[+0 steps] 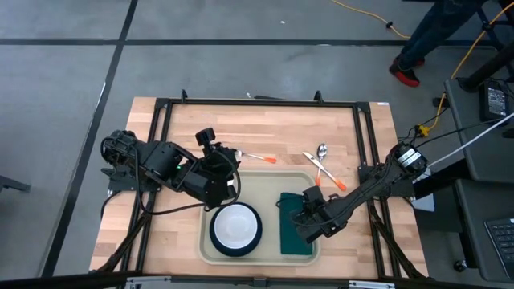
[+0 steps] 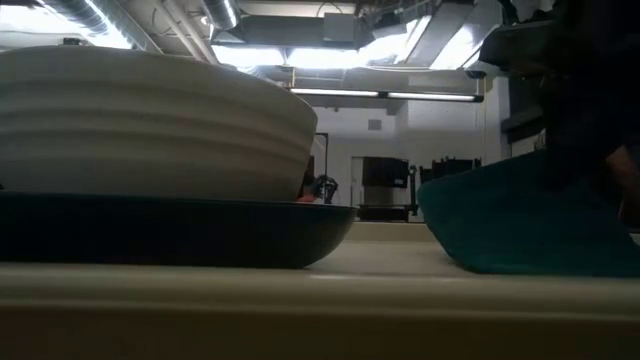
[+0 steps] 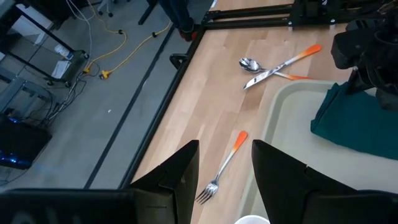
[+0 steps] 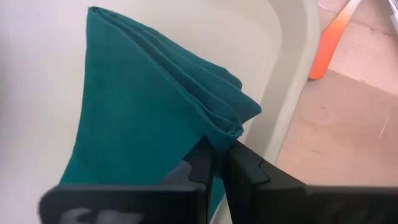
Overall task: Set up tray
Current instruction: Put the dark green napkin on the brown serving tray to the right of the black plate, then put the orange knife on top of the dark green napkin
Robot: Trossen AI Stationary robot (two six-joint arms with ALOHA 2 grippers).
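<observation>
Both arms are dark, near-black, built of chunky rounded joint housings linked by slim straight segments. The left claw (image 3: 225, 180) has two broad, flat, matte black fingers with angled, wedge-shaped tips. The right claw (image 4: 219, 163) shows two blocky black fingers with bevelled edges. Thin black cables loop along the left arm, and a white label marks the right arm's base.

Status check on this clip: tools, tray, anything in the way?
Right tool shut on green napkin, inside tray. Left tool open, over fork beside tray. Plate with bowl already in tray. Nothing obstructing.
</observation>
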